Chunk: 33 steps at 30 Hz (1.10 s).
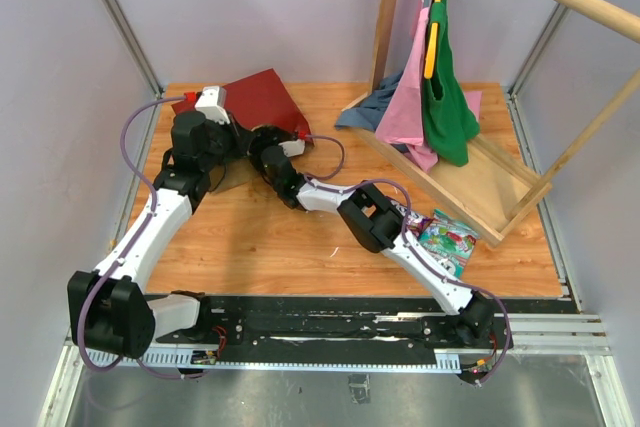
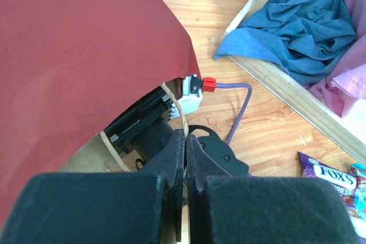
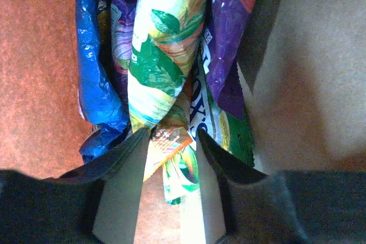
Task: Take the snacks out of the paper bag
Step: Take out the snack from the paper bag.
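Left gripper (image 2: 186,138): fingers closed together, pinching a thin tan strip of the paper bag (image 1: 262,97) at its rim. The dark red bag lies at the far left of the table (image 1: 270,247).

Right gripper (image 3: 170,135): inside the bag, fingers apart astride the end of a yellow-green packet (image 3: 163,44); whether they press it cannot be told. In the wrist view a blue packet (image 3: 91,67) flanks it left and a purple packet (image 3: 229,38) right.

Outside the bag, a purple Fox's packet (image 1: 413,219) and a teal packet (image 1: 447,239) lie just beside the wooden frame (image 1: 490,197).
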{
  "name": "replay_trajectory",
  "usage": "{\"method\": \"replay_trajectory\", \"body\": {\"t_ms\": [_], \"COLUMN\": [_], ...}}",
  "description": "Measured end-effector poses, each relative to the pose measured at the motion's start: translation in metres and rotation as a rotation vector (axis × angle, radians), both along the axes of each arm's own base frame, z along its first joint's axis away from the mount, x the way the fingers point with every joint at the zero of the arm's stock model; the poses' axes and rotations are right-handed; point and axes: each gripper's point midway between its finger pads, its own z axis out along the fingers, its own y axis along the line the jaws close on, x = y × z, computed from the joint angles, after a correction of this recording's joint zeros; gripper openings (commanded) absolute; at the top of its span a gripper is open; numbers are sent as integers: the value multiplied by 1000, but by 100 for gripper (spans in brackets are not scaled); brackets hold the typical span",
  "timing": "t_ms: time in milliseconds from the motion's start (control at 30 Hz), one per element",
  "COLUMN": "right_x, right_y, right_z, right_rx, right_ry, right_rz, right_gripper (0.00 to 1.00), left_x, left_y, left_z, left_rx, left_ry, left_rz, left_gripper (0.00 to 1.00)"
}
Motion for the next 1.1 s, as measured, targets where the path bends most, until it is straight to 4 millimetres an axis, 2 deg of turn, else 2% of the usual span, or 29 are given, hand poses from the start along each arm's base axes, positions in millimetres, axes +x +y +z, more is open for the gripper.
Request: {"method": "replay_trajectory", "body": {"t_ms": [133,233,600,1100], "right_x": [1,1,-4,-24], "right_y": [1,1,-3,-27], "right_z": [1,1,-8,-8], "right_rx": [18,25,22,10], "right_ry": [3,6,0,-5], "right_rz": [-1,-2,3,10], "right_gripper": [13,1,1,1], "left_x": [0,1,1,1], "left_y": [0,0,0,0], "left_z": [-1,-1,0,0], "left_rx": [0,0,0,1], "left_ry": [3,4,2,2], "left_rz": [-1,-1,-1,0], "left_gripper": [1,1,1,0]}}
